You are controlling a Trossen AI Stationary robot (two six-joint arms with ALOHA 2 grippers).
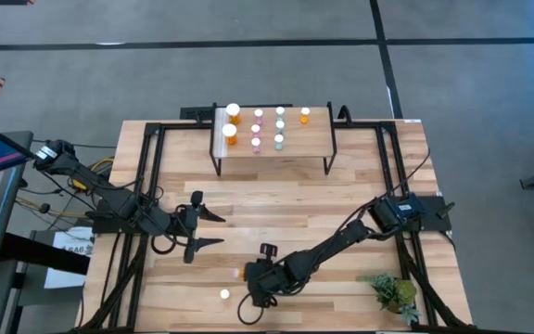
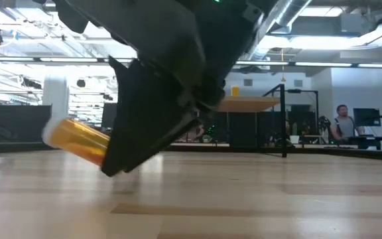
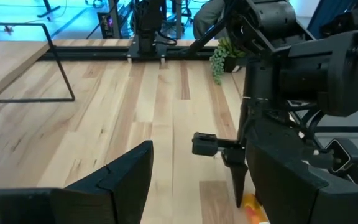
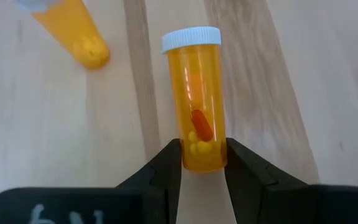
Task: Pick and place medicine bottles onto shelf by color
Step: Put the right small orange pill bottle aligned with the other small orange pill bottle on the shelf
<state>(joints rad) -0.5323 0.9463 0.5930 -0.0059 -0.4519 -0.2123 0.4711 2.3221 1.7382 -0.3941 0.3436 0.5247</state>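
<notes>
Right gripper (image 4: 202, 163): low over the near part of the table, fingers (image 4: 160, 171) clamped on the base of an orange pill bottle (image 4: 196, 106); the white-capped bottle is held tilted above the wood in the low view.
Second orange bottle (image 1: 224, 294): just beside the held one, on the tabletop near the front edge.
Left gripper (image 1: 213, 229): over the left-middle of the table, fingers (image 1: 213, 215) spread wide, holding nothing.
Shelf (image 1: 317, 139): at the far edge, well apart from both grippers.
Shelved bottles (image 1: 258, 115): orange at the left end, then pink, teal, and one more orange.
Plant (image 1: 396, 292): near right corner.
Table (image 1: 360, 186): light wood planks.
</notes>
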